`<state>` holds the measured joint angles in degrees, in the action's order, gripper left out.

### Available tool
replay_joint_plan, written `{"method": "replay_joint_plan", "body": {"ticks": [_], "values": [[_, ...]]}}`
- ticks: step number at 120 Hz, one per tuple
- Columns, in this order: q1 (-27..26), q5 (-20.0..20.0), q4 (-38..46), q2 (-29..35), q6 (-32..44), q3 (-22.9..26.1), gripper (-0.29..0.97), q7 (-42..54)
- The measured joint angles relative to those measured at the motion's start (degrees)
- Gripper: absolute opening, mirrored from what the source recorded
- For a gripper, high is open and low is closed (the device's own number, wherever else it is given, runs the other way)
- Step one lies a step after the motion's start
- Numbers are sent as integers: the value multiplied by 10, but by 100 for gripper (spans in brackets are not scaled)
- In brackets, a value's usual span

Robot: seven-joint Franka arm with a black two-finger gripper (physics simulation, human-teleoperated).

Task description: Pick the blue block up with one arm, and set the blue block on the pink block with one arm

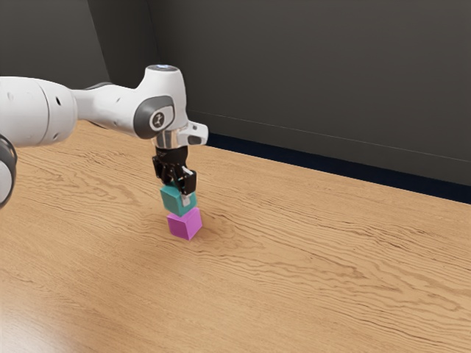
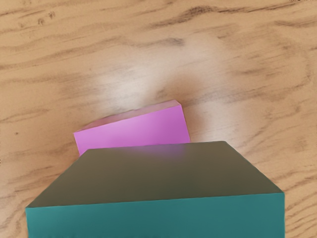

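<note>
Desk (image 1: 331, 257): light wood with wavy grain, dark wall behind.
Pincer (image 1: 180, 194): points down, pinching the blue block (image 1: 172, 200) (image 2: 158, 198) from two sides.
Blue block: directly over the pink block (image 1: 184, 223) (image 2: 133, 131); there is still a small gap between them.
Pink block: stands on the desk.

A: The light-brown wooden tabletop (image 1: 331, 257) — what finish?
B: Smooth, with dark wavy grain and a soft sheen, no hard gloss.
A: And the blue-green cube block (image 1: 170, 198)?
B: Plain, matt, smooth faces, like painted plastic. The pink cube block (image 1: 184, 225) looks the same — even colour, no texture.
A: The robot?
B: The white arm shell (image 1: 44, 110) is smooth, slightly glossy plastic; the black two-finger gripper (image 1: 179, 195) looks matt.
</note>
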<state>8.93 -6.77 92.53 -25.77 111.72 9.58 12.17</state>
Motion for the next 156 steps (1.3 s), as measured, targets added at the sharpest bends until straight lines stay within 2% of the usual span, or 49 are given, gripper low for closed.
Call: {"method": "replay_joint_plan", "body": {"ticks": [70, 88, 104, 120, 156], "values": [[9, 11, -12, -14, 1, 0, 37, -29], [9, 15, -13, -14, 0, 1, 52, -35], [11, 17, -19, -8, -1, 1, 59, -39], [14, 18, -26, 44, -13, 2, 63, -42], [15, 18, -27, 51, -29, 2, 67, -45]]}}
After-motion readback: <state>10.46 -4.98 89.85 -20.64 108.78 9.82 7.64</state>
